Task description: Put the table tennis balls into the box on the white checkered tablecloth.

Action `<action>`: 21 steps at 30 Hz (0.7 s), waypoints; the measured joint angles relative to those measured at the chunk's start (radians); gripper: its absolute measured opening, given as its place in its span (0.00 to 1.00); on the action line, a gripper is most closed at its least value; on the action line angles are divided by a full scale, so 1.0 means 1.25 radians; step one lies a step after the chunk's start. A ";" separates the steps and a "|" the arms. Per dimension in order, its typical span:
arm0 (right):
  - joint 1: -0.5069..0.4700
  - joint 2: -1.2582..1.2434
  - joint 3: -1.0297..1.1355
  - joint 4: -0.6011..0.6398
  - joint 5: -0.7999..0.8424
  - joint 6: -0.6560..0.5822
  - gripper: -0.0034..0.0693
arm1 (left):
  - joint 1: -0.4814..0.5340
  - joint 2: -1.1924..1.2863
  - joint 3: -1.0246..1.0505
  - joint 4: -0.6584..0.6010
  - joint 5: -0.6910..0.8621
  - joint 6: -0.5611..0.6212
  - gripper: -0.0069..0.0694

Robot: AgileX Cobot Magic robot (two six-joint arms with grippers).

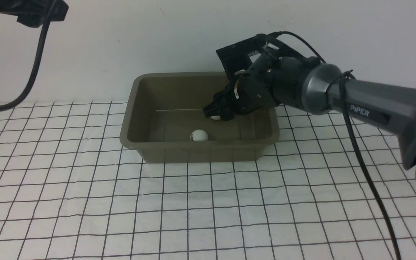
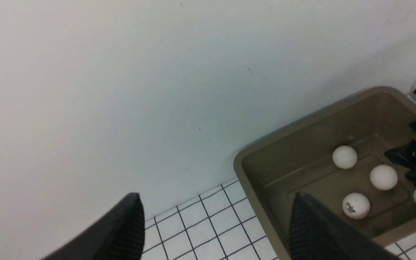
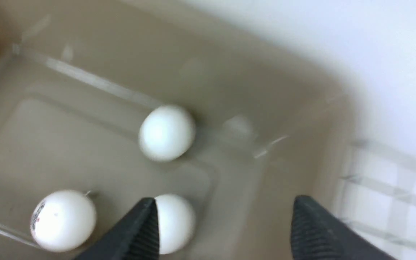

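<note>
Balls (image 3: 166, 131) lie beneath right end effector (image 3: 224, 200).

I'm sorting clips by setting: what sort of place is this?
Probably a robotics lab test bench: a bare white wall, a white checkered tablecloth as work surface, and the right arm reaching into a box of table tennis balls.
</note>
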 joint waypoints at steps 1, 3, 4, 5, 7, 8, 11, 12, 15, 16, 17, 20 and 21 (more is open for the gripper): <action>0.000 -0.010 0.000 -0.009 0.009 -0.002 0.65 | 0.000 -0.042 0.056 0.001 -0.023 0.000 0.68; 0.000 -0.084 0.000 -0.042 0.046 -0.002 0.57 | 0.000 -0.104 0.155 0.006 -0.071 0.000 0.61; 0.000 -0.115 0.000 -0.055 0.064 -0.002 0.51 | 0.000 -0.129 0.210 0.009 -0.094 0.000 0.58; 0.000 -0.152 0.000 -0.066 0.081 -0.003 0.46 | 0.000 -0.153 0.255 0.012 -0.125 0.000 0.54; 0.000 -0.207 0.000 -0.076 0.095 -0.005 0.37 | 0.000 -0.195 0.322 0.014 -0.163 -0.003 0.47; 0.000 -0.225 0.000 -0.079 0.099 -0.007 0.34 | 0.000 -0.223 0.375 0.014 -0.195 -0.009 0.41; -0.001 -0.279 0.007 -0.087 0.104 -0.017 0.24 | 0.000 -0.273 0.469 0.014 -0.249 -0.027 0.31; -0.001 -0.297 0.016 -0.088 0.104 -0.019 0.21 | 0.000 -0.293 0.493 0.014 -0.268 -0.037 0.26; -0.001 -0.361 0.051 -0.094 0.106 -0.026 0.11 | 0.000 -0.333 0.554 0.014 -0.301 -0.059 0.16; -0.001 -0.394 0.080 -0.099 0.107 -0.026 0.08 | 0.000 -0.357 0.585 0.014 -0.315 -0.070 0.12; -0.001 -0.415 0.108 -0.101 0.107 -0.026 0.06 | 0.000 -0.368 0.599 0.014 -0.319 -0.074 0.11; -0.001 -0.502 0.214 -0.102 0.102 -0.024 0.03 | 0.000 -0.402 0.641 0.014 -0.329 -0.085 0.09; -0.001 -0.534 0.255 -0.102 0.094 -0.020 0.03 | 0.000 -0.415 0.652 0.014 -0.332 -0.090 0.09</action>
